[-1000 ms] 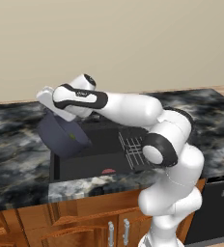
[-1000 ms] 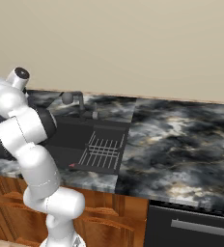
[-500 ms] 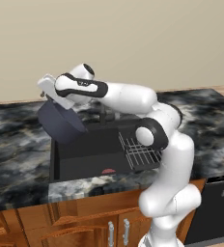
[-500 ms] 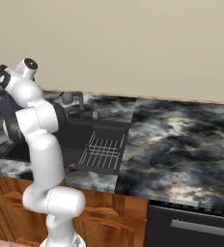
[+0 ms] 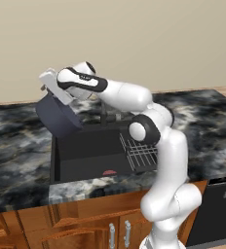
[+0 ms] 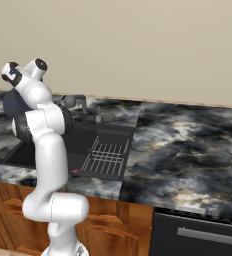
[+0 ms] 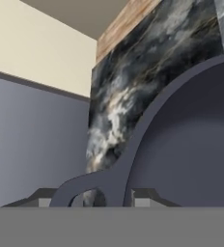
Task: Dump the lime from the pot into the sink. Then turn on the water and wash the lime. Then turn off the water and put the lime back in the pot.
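- The room: a plain beige wall (image 5: 134, 39) runs behind everything, with a thin wood-coloured strip where it meets the surface.
- The surface (image 6: 188, 150) is dark marble veined with white and grey, spreading wide to either side; below it sit brown wooden cabinet doors (image 5: 85, 228) with small metal handles, and a dark appliance front (image 6: 198, 235) off to the right.
- The sink (image 5: 85, 151) is a matte black rectangular basin set into the surface, with a grey wire rack (image 5: 140, 151) at its right end, a dark round-topped faucet (image 6: 70, 101) at the back, and a flat pink-red patch (image 5: 109, 172) on its floor near the front wall.
- The pot (image 5: 56, 116) — dark blue-grey — hangs in the air over the sink's left back corner, tipped steeply on its side.
- The jaws of the gripper (image 5: 49, 85) are wide apart around the pot's loop handle (image 7: 92, 185) at its raised edge; the hand view looks past that handle along the pot's rim.
- The lime — I cannot tell where it lies; the pot's inside is hidden.
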### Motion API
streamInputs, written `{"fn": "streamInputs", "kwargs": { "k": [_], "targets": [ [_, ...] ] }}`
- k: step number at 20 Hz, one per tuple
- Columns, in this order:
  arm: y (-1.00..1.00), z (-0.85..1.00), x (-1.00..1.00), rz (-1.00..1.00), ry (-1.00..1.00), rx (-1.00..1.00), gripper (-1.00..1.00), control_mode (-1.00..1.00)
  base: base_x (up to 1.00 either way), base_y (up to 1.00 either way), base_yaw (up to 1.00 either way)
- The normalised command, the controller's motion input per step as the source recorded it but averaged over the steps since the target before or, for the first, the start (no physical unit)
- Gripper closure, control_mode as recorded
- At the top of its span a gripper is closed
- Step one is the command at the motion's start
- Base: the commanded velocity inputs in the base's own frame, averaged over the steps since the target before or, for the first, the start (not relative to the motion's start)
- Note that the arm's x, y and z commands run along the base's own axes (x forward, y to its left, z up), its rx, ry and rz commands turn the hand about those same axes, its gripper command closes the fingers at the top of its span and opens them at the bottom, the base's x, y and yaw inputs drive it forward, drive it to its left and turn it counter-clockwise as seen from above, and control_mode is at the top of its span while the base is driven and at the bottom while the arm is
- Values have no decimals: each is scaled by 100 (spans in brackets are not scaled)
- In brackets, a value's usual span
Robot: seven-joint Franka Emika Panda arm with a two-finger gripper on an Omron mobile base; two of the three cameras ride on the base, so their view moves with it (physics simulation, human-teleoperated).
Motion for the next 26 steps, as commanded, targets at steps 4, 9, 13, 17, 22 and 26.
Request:
{"fn": "streamInputs", "kwargs": {
  "k": [4, 9, 13, 17, 22, 26],
  "targets": [
    [-3, 0, 43, 0, 0, 11, 100, -100, 0, 0, 0],
    [-14, 2, 23, 0, 0, 11, 100, -100, 0, 0, 0],
    [-20, 9, 1, 0, 0, 12, 100, -100, 0, 0, 0],
    [-27, 12, 0, 0, 0, 13, 100, -100, 0, 0, 0],
    [-25, 7, 0, 0, 0, 14, 100, -100, 0, 0, 0],
    [-15, 0, 9, 0, 0, 15, 100, -100, 0, 0, 0]
  ]
}}
